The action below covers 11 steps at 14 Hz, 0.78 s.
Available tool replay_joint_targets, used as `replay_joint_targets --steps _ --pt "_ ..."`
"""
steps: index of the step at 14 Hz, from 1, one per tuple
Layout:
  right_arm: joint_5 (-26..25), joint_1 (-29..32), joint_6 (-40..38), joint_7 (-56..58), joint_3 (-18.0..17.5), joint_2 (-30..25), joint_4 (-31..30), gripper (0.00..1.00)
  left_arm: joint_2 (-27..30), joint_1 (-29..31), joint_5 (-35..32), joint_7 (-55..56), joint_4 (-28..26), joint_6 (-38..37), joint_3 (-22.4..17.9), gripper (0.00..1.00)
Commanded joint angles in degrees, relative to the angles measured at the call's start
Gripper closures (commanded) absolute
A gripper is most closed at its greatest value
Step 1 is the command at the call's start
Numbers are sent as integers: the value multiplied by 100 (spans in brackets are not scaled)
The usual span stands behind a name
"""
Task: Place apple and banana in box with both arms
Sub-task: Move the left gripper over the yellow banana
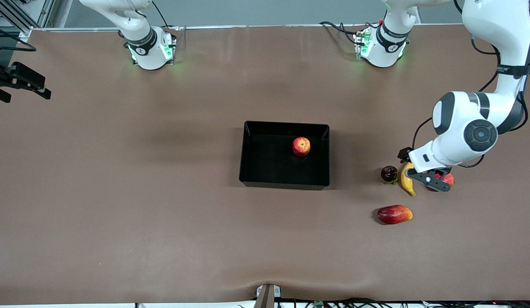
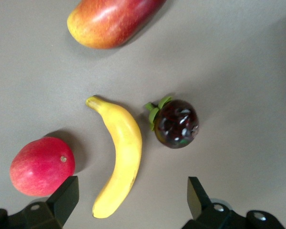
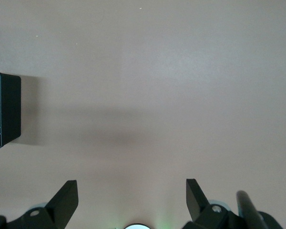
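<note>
The box (image 1: pixel 284 183) is seen at the middle of the brown surface (image 1: pixel 119 192), its long sides running across the front view. The apple (image 1: pixel 301 146) is found inside the box, resting on the glossy floor in the part farther from the front camera and toward the left arm's end. An end wall of the box (image 3: pixel 9 110) is also caught in the right wrist view.

The banana (image 1: pixel 407 179) is noted lying on the surface outside the box, toward the left arm's end, with its length running roughly toward and away from the front camera. A dark purple round fruit (image 1: pixel 389 173) with green leaves is seen just beside the banana, on its box side. A plain pinkish-red round fruit (image 2: pixel 42 166) is seen near the banana on its opposite flank, partly covered by the arm in the front view. An elongated red-and-orange fruit (image 1: pixel 394 214) is recorded nearer to the front camera than these three.

The left gripper (image 1: pixel 421 176) is held over the banana, jaws spread wide and empty, the banana (image 2: pixel 118 155) framed between its fingertips (image 2: pixel 63 198).

The right gripper (image 3: pixel 132 200) is at the left edge of the front view; its jaws are seen wide apart and empty over bare surface, with the arm waiting.
</note>
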<state>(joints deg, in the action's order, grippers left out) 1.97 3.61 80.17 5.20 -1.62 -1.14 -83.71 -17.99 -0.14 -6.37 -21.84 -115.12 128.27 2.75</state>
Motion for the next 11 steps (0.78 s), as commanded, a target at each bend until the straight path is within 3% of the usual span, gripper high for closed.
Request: replay_joint_targets --steps 1,7,11 --pt "-83 26 156 60 39 -61 -144 0 217 -12 -75 -214 -388 269 77 0" --pt "-83 52 298 51 47 -9 -224 0 104 374 -75 -1856 -582 682 77 0" --pt "-65 61 263 51 83 18 -216 0 77 515 -75 -2105 -915 1068 86 0"
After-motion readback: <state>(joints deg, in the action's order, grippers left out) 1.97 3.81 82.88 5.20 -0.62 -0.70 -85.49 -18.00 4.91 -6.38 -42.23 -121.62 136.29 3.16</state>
